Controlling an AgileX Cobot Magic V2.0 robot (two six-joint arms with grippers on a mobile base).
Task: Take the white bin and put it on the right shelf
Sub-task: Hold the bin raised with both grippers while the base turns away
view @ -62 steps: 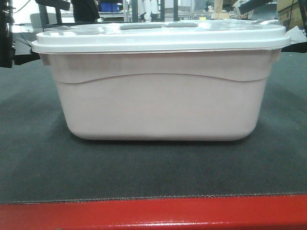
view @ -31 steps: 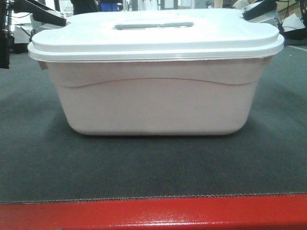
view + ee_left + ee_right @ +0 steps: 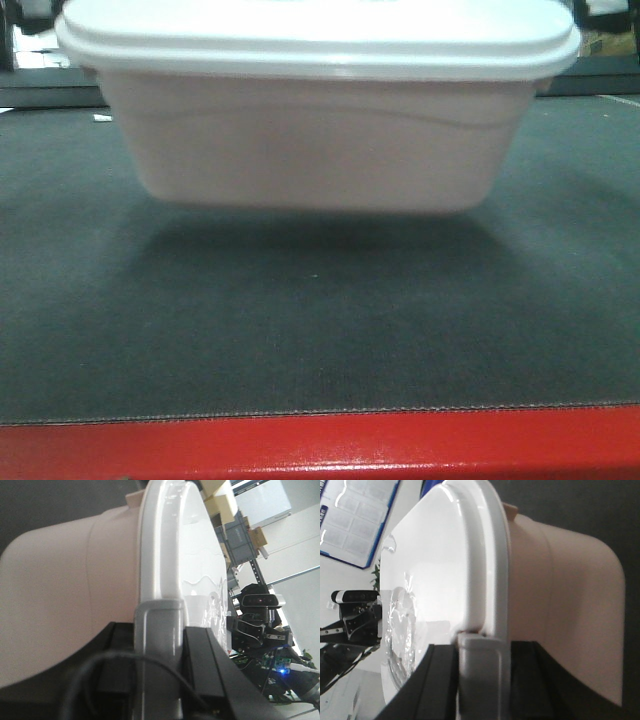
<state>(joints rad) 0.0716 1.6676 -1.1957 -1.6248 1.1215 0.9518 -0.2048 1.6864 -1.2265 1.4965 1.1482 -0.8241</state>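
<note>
White bin (image 3: 310,150) carried between two arms, hanging clear of the dark surface (image 3: 320,340) with its shadow spread beneath it. Left gripper (image 3: 159,647) is clamped across the rim at one end, one black jaw on the tub side and one on the lid side of a grey latch (image 3: 159,622). Right gripper (image 3: 484,662) is clamped likewise on the opposite end, straddling the pale latch (image 3: 482,647) there. Both holds take in the lip of the flat white lid (image 3: 320,45) and the tub rim, so the load probably rests on a narrow edge. From the front the bin sits nearly level and high in the frame, set back from the red front edge (image 3: 320,445) of the surface. The right shelf is not in view. The step in hand appears to be the carry. It should go best with both arms moving at one pace and at fixed spacing, since spreading could let the rim slip and squeezing could buckle the lid. The turn to the right is best taken slowly, at full height, until the shelf's edge is seen and cleared.
</note>
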